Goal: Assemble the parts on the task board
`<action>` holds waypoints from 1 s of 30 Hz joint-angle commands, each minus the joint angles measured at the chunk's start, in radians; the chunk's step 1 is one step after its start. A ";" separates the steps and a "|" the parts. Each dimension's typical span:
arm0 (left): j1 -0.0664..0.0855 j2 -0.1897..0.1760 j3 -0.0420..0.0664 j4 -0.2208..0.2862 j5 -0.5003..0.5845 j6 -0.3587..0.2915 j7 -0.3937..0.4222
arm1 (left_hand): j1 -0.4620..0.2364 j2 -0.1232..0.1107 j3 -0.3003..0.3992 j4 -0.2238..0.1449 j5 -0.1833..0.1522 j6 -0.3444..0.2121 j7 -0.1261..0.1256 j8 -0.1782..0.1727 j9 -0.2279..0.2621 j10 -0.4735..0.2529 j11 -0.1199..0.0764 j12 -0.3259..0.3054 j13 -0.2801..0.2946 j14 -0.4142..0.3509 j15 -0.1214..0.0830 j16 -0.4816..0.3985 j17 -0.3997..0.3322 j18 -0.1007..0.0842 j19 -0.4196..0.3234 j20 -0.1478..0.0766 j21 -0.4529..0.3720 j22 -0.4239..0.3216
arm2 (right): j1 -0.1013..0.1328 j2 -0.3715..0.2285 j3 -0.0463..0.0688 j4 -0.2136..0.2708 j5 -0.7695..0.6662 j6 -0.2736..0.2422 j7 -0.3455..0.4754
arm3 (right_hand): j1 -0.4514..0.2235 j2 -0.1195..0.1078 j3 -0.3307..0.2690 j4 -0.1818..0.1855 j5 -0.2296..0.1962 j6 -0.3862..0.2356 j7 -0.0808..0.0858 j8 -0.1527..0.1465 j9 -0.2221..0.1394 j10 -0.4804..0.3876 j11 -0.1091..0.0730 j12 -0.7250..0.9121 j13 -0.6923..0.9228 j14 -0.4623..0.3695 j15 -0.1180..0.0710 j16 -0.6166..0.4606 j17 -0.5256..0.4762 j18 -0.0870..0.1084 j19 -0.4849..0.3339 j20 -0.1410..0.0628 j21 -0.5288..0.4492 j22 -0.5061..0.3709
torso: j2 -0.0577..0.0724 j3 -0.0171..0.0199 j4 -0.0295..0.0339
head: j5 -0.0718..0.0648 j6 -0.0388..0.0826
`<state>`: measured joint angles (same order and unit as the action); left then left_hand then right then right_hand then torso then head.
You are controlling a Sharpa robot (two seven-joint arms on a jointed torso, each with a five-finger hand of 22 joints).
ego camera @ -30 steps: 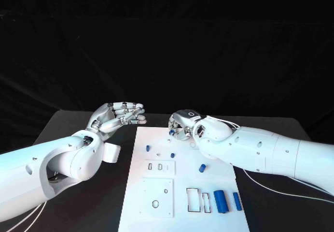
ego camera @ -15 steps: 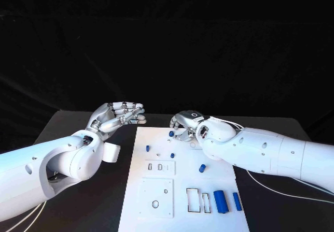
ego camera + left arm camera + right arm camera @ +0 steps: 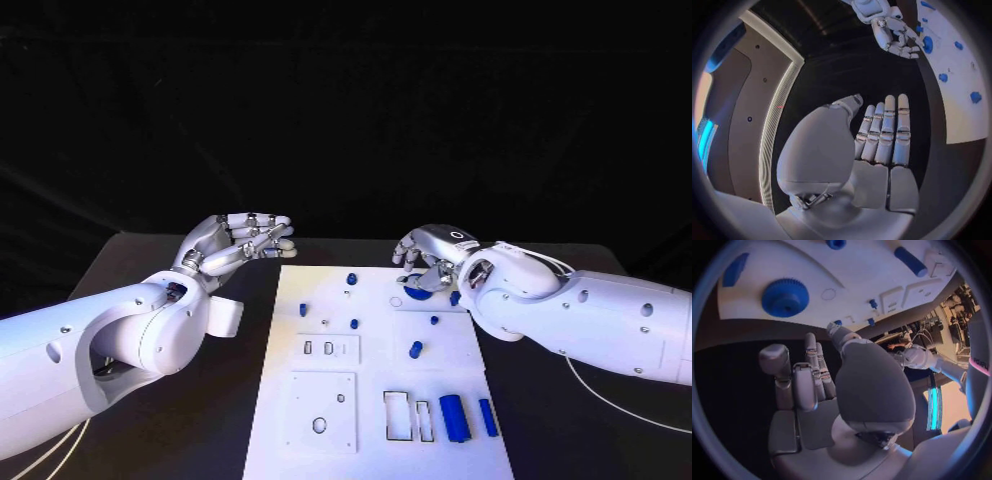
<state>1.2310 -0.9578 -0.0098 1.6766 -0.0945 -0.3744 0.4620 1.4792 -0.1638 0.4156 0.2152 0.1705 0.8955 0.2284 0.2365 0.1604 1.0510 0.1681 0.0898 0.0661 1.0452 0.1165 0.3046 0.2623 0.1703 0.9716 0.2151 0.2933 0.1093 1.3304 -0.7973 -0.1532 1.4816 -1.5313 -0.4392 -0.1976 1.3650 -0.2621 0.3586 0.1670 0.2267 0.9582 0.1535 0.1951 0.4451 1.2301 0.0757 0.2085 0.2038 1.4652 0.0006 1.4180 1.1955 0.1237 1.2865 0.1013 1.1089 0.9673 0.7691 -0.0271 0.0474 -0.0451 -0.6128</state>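
White task board point(image 3: 378, 400) runs down the middle of the black table point(image 3: 173, 420), blue parts scattered over it. My right hand point(image 3: 433, 258) sits at the board's upper right in the head view, fingers curled above the blue gear point(image 3: 420, 291). Right wrist view shows the gear point(image 3: 785, 297) lying flat on the board ahead of my fingertips point(image 3: 811, 342), apart from them, so I can't tell if it's gripped or only hovered over. Judging by that gap, not gripped.

My left hand point(image 3: 238, 245) is just off the board's upper left corner, over the table, holding nothing. Left wrist view has my fingers point(image 3: 887, 130) straight and side by side, thumb tucked alongside. Parked there to keep the board clear for the right arm, I'd guess.

Small blue pegs stand in the upper board: one at upper centre point(image 3: 351, 279), one left point(image 3: 303, 309), one mid point(image 3: 355, 324). A larger blue cylinder point(image 3: 456, 417) and a slimmer blue bar point(image 3: 489, 417) lie at lower right, next to the rectangular slots point(image 3: 398, 415) they look meant for. Not yet seated, so plenty of assembly left.
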 commanded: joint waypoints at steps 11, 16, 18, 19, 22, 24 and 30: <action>0.001 0.013 0.001 -0.015 0.000 0.031 0.001 | -0.003 -0.010 0.005 0.002 -0.004 -0.008 0.007 -0.006 -0.001 0.000 0.006 -0.003 0.000 -0.006 0.003 -0.006 0.002 0.012 -0.002 0.005 -0.004 -0.001 | 0.019 -0.081 0.003 -0.010 0.234 0.117 -0.070 | 0.092 0.025 -0.279 0.103 0.002 -0.069 -0.016 0.029 0.055 0.119 -0.015 1.070 1.039 0.077 -0.015 0.107 0.229 -0.023 0.067 -0.014 0.093 0.148 | -0.007 0.0041 -0.0088 | -0.007 -0.005; 0.001 0.014 0.001 -0.017 0.000 0.033 -0.001 | -0.003 -0.010 0.005 0.002 -0.004 -0.008 0.007 -0.006 -0.001 0.000 0.006 -0.003 0.000 -0.006 0.003 -0.006 0.002 0.012 -0.002 0.005 -0.004 -0.001 | 0.013 -0.071 0.003 -0.034 0.246 0.136 -0.074 | 0.107 0.030 -0.305 0.120 0.002 -0.075 -0.010 0.036 0.060 0.167 -0.015 1.153 1.128 0.089 -0.013 0.127 0.288 -0.031 0.085 -0.010 0.124 0.189 | -0.005 0.0025 -0.0082 | -0.007 -0.006; 0.001 0.014 0.001 -0.017 0.000 0.034 -0.001 | -0.003 -0.010 0.005 0.002 -0.004 -0.008 0.007 -0.006 -0.001 0.000 0.006 -0.003 0.000 -0.006 0.003 -0.006 0.002 0.012 -0.002 0.005 -0.004 -0.001 | 0.009 -0.065 0.003 -0.042 0.248 0.140 -0.074 | 0.108 0.033 -0.311 0.121 0.002 -0.076 -0.009 0.038 0.061 0.176 -0.014 1.168 1.144 0.090 -0.012 0.130 0.295 -0.033 0.088 -0.009 0.130 0.197 | -0.004 0.0019 -0.0078 | -0.008 -0.007; 0.001 0.013 0.001 -0.017 0.000 0.034 -0.002 | -0.003 -0.010 0.005 0.002 -0.004 -0.008 0.007 -0.006 -0.001 0.000 0.006 -0.003 0.000 -0.006 0.003 -0.006 0.002 0.012 -0.002 0.005 -0.004 -0.001 | 0.007 -0.062 0.003 -0.046 0.249 0.142 -0.074 | 0.108 0.033 -0.311 0.121 0.002 -0.076 -0.009 0.038 0.061 0.176 -0.014 1.168 1.144 0.090 -0.012 0.130 0.295 -0.033 0.088 -0.009 0.130 0.197 | -0.004 0.0015 -0.0078 | -0.008 -0.008; 0.001 0.013 0.001 -0.017 0.000 0.034 -0.002 | -0.003 -0.010 0.005 0.002 -0.004 -0.008 0.007 -0.006 -0.001 0.000 0.006 -0.003 0.000 -0.006 0.003 -0.006 0.002 0.012 -0.002 0.005 -0.004 -0.001 | -0.001 -0.054 0.003 -0.053 0.251 0.140 -0.072 | 0.108 0.035 -0.315 0.121 0.002 -0.076 -0.009 0.040 0.062 0.181 -0.014 1.177 1.154 0.091 -0.011 0.131 0.300 -0.033 0.090 -0.009 0.134 0.202 | -0.005 0.0006 -0.0072 | -0.010 -0.008; 0.001 0.012 0.001 -0.016 0.000 0.034 -0.002 | -0.006 -0.010 0.006 0.002 -0.004 -0.009 0.007 -0.007 -0.001 0.001 0.007 -0.004 0.000 -0.006 0.004 -0.007 0.003 0.011 -0.003 0.006 -0.004 -0.001 | -0.005 -0.048 0.003 -0.057 0.252 0.137 -0.070 | 0.108 0.035 -0.315 0.121 0.002 -0.076 -0.009 0.040 0.062 0.181 -0.014 1.177 1.154 0.091 -0.011 0.131 0.300 -0.033 0.090 -0.009 0.134 0.202 | -0.005 0.0005 -0.0070 | -0.010 -0.009; 0.001 0.010 0.001 -0.015 0.000 0.034 -0.003 | -0.006 -0.010 0.006 0.002 -0.004 -0.009 0.007 -0.007 -0.001 0.001 0.007 -0.004 0.000 -0.006 0.004 -0.007 0.003 0.011 -0.003 0.006 -0.004 -0.001 | -0.013 -0.034 0.002 -0.064 0.253 0.129 -0.066 | 0.107 0.040 -0.318 0.122 0.002 -0.075 -0.009 0.042 0.063 0.186 -0.013 1.185 1.163 0.092 -0.011 0.133 0.304 -0.034 0.092 -0.008 0.137 0.207 | -0.005 0.0008 -0.0072 | -0.009 -0.012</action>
<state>1.2308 -0.9482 -0.0100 1.6587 -0.0941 -0.3593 0.4552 1.4738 -0.1692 0.4156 0.2152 0.1705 0.8955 0.2284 0.2365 0.1604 1.0510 0.1681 0.0898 0.0661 1.0452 0.1165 0.3046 0.2642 0.1704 0.9717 0.2151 0.2932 0.1094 1.3189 -0.8335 -0.1509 1.4191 -1.2831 -0.3243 -0.2608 1.4688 -0.2290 0.0471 0.2912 0.2266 0.8875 0.1447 0.2320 0.5074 1.4080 0.0626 1.3904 1.3082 1.4665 -0.0142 1.5461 1.3081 0.1076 1.3719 0.0948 1.2432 1.1733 0.7642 -0.0261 0.0398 -0.0542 -0.6240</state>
